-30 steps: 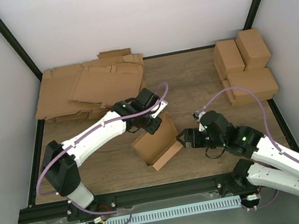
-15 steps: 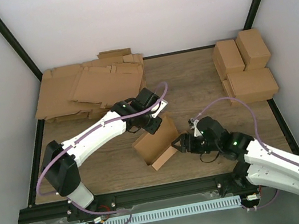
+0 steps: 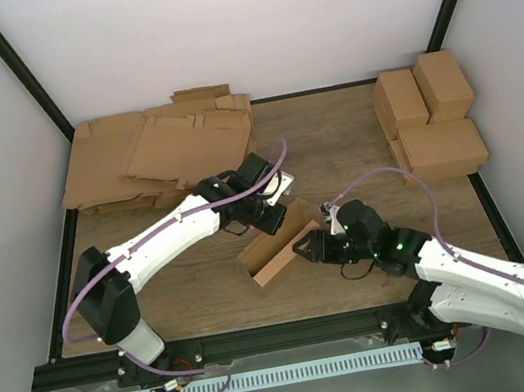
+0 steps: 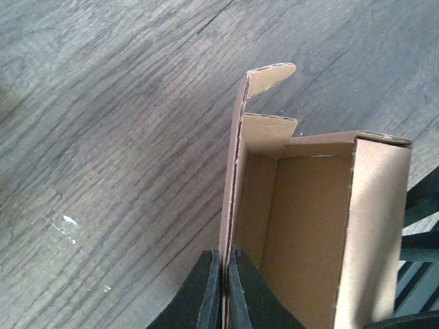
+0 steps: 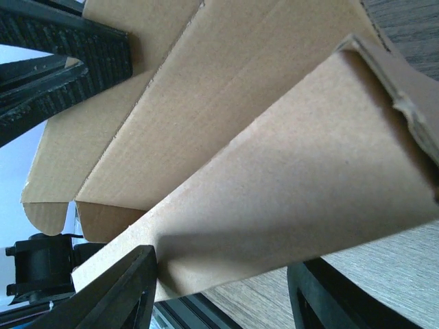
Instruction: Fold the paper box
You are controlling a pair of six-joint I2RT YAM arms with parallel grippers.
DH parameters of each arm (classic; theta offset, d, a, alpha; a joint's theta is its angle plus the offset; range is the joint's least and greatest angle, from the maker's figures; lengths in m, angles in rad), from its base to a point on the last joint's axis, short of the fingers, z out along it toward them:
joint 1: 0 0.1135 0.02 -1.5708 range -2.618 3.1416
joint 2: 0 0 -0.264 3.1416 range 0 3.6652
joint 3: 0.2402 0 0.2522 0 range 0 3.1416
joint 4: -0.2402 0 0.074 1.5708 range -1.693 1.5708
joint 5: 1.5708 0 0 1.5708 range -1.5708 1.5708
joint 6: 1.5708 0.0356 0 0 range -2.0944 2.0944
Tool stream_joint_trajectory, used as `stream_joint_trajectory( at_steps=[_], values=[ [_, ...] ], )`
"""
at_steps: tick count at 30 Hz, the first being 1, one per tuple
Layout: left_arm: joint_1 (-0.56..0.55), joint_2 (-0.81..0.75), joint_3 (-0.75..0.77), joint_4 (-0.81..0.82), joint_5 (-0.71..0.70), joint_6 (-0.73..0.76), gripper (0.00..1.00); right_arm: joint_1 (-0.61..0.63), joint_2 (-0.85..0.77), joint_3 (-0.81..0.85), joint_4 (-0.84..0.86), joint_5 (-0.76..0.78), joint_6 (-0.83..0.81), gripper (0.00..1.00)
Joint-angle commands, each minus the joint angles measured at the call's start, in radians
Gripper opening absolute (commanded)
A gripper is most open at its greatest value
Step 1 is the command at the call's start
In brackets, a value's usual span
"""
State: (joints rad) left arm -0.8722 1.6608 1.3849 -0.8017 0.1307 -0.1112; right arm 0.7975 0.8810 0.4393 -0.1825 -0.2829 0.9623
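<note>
Two grippers meet at the paper box (image 3: 271, 255), which lies on the table (image 3: 344, 141) about midway between its left and right edges, nearer the near edge. The box's long axis runs from near-left to far-right, with the open side up and flaps at both ends. The left gripper (image 4: 223, 274) is pinched tight on one long wall at the far-right end. The right gripper (image 5: 223, 277) comes in from the right edge's side, its jaws partly open and straddling the opposite long panel without clamping it. That panel, lying between the right jaws, looks like the piece the coming fold depends on, and the right arm is nearer it.
</note>
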Motion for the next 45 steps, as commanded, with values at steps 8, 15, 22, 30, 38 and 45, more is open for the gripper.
stream_joint_trajectory(
  at_steps=[8, 15, 22, 30, 38, 45],
  values=[
    [-0.006, -0.037, -0.032, 0.081, 0.196, -0.08, 0.07, 0.011, 0.037, -0.022, 0.044, -0.032, -0.025, 0.53],
    [-0.006, -0.064, -0.074, 0.115, 0.316, -0.098, 0.09, 0.011, -0.03, -0.058, 0.033, 0.082, -0.01, 0.52],
    [-0.007, -0.081, -0.129, 0.167, 0.426, -0.144, 0.12, 0.01, -0.152, -0.206, 0.245, 0.007, -0.025, 0.54],
    [-0.006, -0.094, -0.156, 0.18, 0.46, -0.179, 0.23, 0.011, -0.128, -0.309, 0.332, 0.021, 0.024, 0.55],
    [-0.006, -0.077, -0.232, 0.2, 0.41, -0.195, 0.52, 0.009, -0.119, -0.294, 0.254, 0.057, -0.009, 0.58],
    [-0.005, -0.109, -0.254, 0.223, 0.313, -0.249, 0.54, 0.009, -0.164, -0.177, -0.062, 0.122, -0.056, 0.65]
  ],
)
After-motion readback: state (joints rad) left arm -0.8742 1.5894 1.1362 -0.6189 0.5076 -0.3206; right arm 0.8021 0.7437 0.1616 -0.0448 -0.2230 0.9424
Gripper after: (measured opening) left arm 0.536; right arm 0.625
